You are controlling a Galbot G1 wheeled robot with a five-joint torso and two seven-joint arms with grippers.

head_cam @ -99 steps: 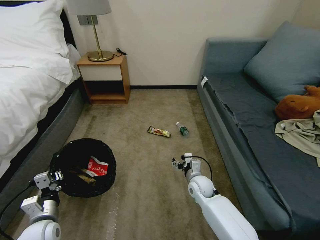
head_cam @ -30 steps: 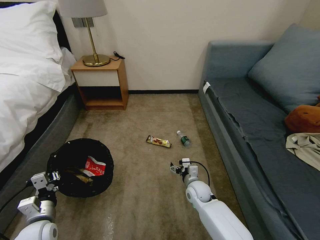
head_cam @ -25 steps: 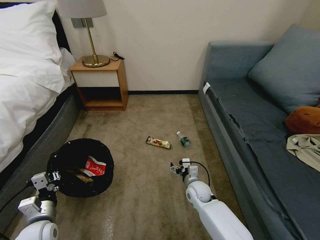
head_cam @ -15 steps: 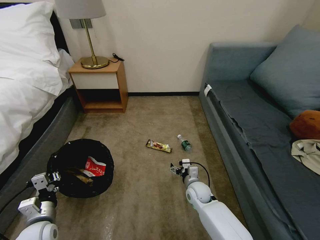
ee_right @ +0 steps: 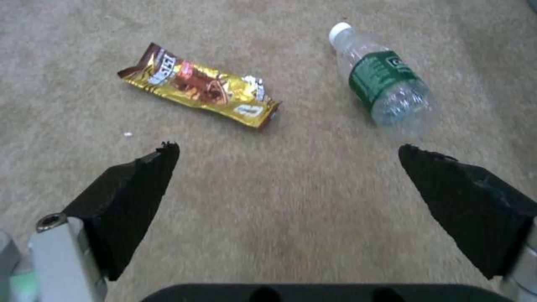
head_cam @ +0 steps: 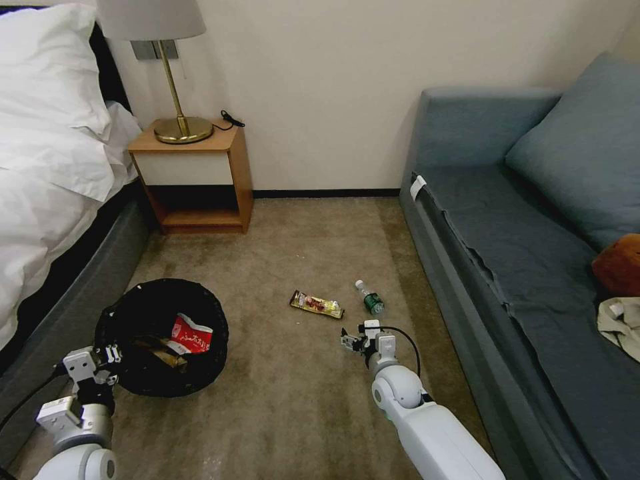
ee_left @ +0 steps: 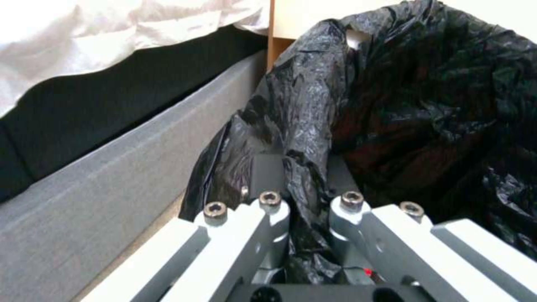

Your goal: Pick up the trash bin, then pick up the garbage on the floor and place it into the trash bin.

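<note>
The trash bin (head_cam: 143,377), lined with a crinkled black bag (ee_left: 425,96), hangs low at the left with my left gripper (head_cam: 110,353) shut on its near rim. Inside lie a red-and-white snack packet (head_cam: 189,335) and a brown paper bag (head_cam: 160,352). On the carpet ahead lie a gold-and-brown bar wrapper (head_cam: 316,304) (ee_right: 201,85) and a small green-labelled plastic bottle (head_cam: 370,298) (ee_right: 386,79). My right gripper (head_cam: 353,339) (ee_right: 285,153) hovers open just short of both, its black pads (ee_right: 134,197) spread wide with nothing between them.
A bed with white linen (head_cam: 47,167) and grey base runs along the left. A wooden nightstand (head_cam: 190,177) with a brass lamp stands against the back wall. A blue sofa (head_cam: 520,267) lines the right, with beige clothing (head_cam: 623,323) on it.
The whole head view has shifted: I have moved forward, so the wrapper and bottle now lie closer to my right gripper. Both arms keep their poses; the bin stays in the left gripper.
</note>
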